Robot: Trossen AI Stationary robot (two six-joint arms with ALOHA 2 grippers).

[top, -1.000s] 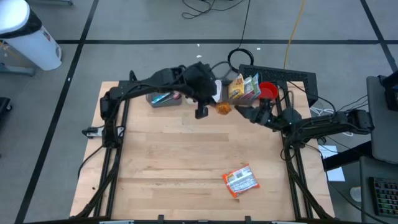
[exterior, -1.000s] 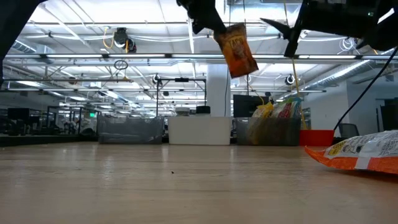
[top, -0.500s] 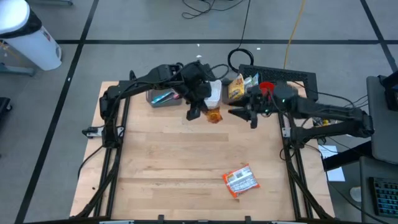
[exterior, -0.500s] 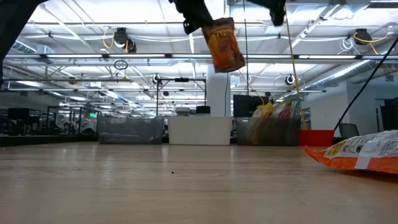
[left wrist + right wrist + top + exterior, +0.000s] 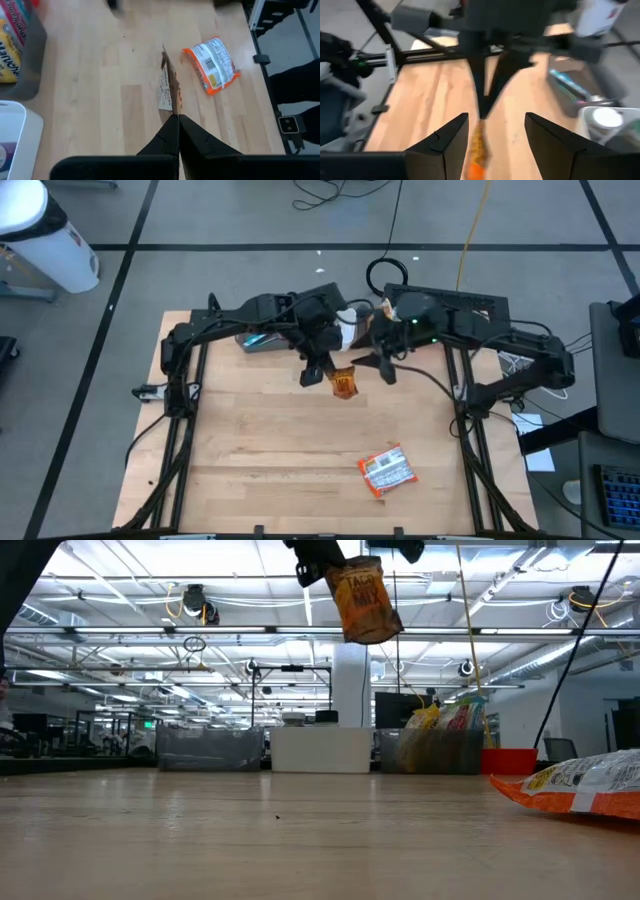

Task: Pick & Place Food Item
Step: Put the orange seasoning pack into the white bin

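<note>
Snack pouch point(image 5: 344, 383) – pinched by left gripper point(image 5: 322, 370); right gripper point(image 5: 381, 365) spread nearby.

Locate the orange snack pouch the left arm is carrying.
In the high view, the orange snack pouch hangs from the shut left gripper above the table's far middle, with the open right gripper just to its right.

Pale matt wood table point(image 5: 250, 440) — glossy foil snack bag point(image 5: 344, 383)

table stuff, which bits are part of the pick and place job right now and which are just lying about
In the job:
- orange snack bag, hanging from the shut left gripper above the table
- right gripper, open, facing the bag

Lying about:
- orange-white packet
- grey bin
- red cup
</note>
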